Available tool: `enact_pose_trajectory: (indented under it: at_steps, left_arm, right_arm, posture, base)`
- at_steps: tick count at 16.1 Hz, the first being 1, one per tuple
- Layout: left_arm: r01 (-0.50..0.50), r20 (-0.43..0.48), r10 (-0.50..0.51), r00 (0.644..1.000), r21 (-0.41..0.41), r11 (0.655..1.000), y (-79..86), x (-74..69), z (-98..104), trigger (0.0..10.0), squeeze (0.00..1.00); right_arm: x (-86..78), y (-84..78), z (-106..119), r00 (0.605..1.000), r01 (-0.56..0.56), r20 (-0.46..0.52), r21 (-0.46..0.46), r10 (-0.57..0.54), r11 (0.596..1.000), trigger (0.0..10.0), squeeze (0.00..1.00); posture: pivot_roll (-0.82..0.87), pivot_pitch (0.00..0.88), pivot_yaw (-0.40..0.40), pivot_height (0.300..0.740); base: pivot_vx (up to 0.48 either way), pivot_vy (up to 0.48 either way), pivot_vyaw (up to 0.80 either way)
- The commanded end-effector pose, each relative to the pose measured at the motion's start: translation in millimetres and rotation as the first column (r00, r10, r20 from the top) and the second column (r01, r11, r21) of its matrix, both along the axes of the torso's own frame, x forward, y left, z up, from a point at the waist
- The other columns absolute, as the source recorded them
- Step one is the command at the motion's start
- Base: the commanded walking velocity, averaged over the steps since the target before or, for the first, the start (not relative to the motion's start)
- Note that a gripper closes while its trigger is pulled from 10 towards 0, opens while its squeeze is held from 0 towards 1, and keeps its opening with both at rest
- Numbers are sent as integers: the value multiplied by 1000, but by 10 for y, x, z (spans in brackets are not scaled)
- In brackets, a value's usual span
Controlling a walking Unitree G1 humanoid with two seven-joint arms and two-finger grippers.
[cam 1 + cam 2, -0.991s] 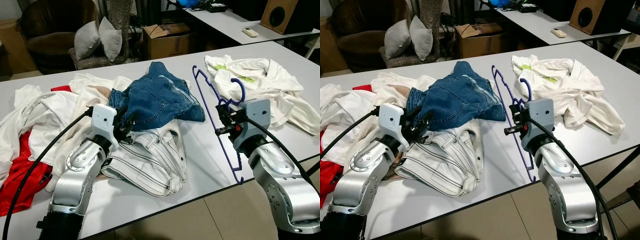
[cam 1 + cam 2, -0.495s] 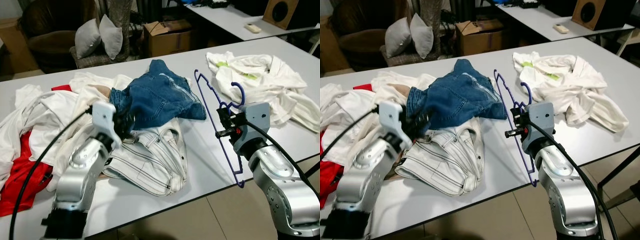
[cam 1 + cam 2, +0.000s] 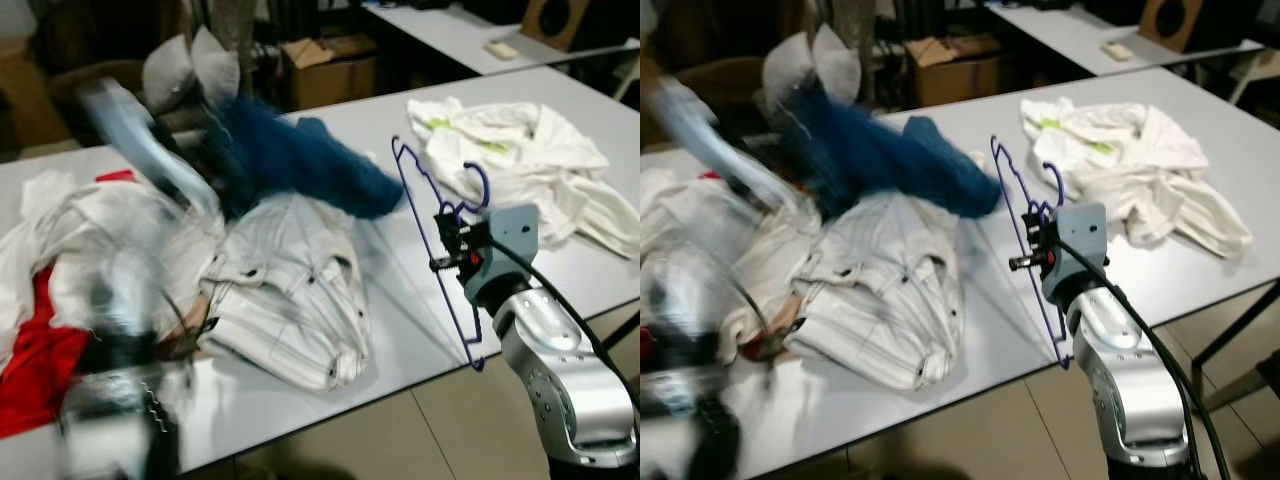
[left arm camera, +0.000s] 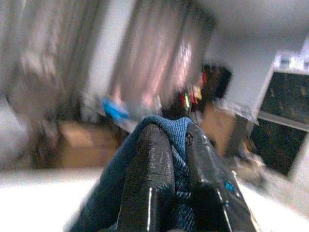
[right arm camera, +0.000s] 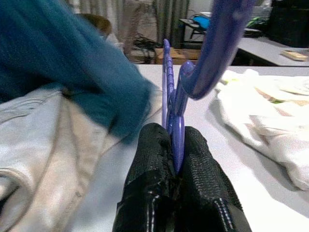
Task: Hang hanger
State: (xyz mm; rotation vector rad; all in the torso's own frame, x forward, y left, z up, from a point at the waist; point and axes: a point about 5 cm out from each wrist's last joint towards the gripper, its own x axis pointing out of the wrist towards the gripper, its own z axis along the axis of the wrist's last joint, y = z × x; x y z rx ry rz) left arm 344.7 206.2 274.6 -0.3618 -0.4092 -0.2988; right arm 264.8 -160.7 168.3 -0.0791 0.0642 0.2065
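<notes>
From my head cameras, my right gripper (image 3: pixel 447 240) is pinched on the purple hanger (image 3: pixel 432 235), holding it near the neck just below the hook. The hanger stands nearly upright over the grey table (image 3: pixel 400 300), its hook curling up toward the white shirt (image 3: pixel 530 165) heaped on the far right of the table. To my left the picture is smeared: my left arm (image 3: pixel 150 165) is a pale streak raised over the clothes, with the blue denim garment (image 3: pixel 300 160) hanging from its end. Under the denim lie white jeans with dark stitching (image 3: pixel 290 300). Left of them is a pile of white clothes (image 3: pixel 90 250) with red cloth (image 3: pixel 40 350) at its near edge. Behind the table sit grey cushions (image 3: pixel 190 65) and a cardboard box (image 3: pixel 330 70).

Along my left wrist, my left gripper (image 4: pixel 176 159) has its fingers (image 4: pixel 149 183) pressed together on a fold of the blue denim; the room behind is blurred.

Along my right wrist, both fingers (image 5: pixel 152 169) clamp the purple hanger's stem, the hook arching overhead. Blue denim and white jeans sit to one side, the white shirt to the other.
</notes>
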Motion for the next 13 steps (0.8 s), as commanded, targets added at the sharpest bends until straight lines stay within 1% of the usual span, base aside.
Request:
enact_pose_trajectory:
  at_steps: [1,2,3,4,5,6,7,8,9,10,11,12,13]
  left_arm:
    - [-103,83,102,991,8,995,299,3,296,0,0]
    - [-216,163,206,965,48,975,574,-12,658,0,0]
    - [-289,229,267,936,70,955,732,-64,933,0,0]
    - [-317,274,279,920,103,943,751,-101,1074,0,0]
    - [-330,358,262,896,145,933,714,-165,1344,0,0]
    - [-284,408,189,893,186,941,512,-175,1480,0,0]
    - [-234,422,119,899,231,944,310,-149,1491,0,0]
    - [-215,424,92,901,252,944,235,-134,1481,0,0]
    - [-142,405,0,914,320,937,-45,-67,1386,0,0]
    - [-68,366,-87,927,390,918,-302,-3,1231,0,0]
    - [17,297,-173,939,461,887,-576,68,990,0,0]
    - [74,233,-213,949,492,868,-756,112,793,0,0]
    - [118,162,-236,958,530,840,-911,144,581,0,0]
  right_arm:
    - [28,14,43,1000,-2,25,3,2,1000,10000,0]
    - [37,22,44,1000,-8,28,5,8,1000,10000,0]
    - [42,27,44,999,-12,30,7,12,1000,10000,0]
    - [44,27,44,999,-13,31,7,13,1000,10000,0]
    - [46,30,43,999,-14,32,10,14,1000,10000,0]
    - [42,34,38,999,-13,32,12,13,1000,10000,0]
    - [39,35,37,999,-12,32,13,11,1000,10000,0]
    - [39,34,38,999,-11,33,13,11,1000,10000,0]
    - [40,25,42,999,-8,36,15,7,1000,10000,0]
    - [41,18,44,999,-4,38,14,4,1000,10000,0]
    - [39,15,46,999,-2,39,11,2,1000,10000,0]
    - [35,12,49,999,-1,40,10,1,1000,10000,0]
    - [29,6,50,999,2,40,9,-3,1000,10000,0]
  posture:
    - [-76,0,78,740]
    - [-73,0,78,740]
    - [-68,0,75,740]
    - [-65,0,76,740]
    - [-65,0,76,740]
    - [-65,0,76,740]
    - [-73,0,80,740]
    - [-74,0,80,740]
    - [-75,0,82,740]
    - [-78,0,84,740]
    - [-84,0,87,740]
    - [-90,0,91,740]
    - [-95,0,96,740]
  base:
    - [0,0,0]
    - [0,0,0]
    - [0,0,0]
    - [0,0,0]
    - [0,0,0]
    - [0,0,0]
    - [0,0,0]
    - [0,0,0]
    - [0,0,0]
    - [0,0,0]
    - [0,0,0]
    - [0,0,0]
    - [0,0,0]
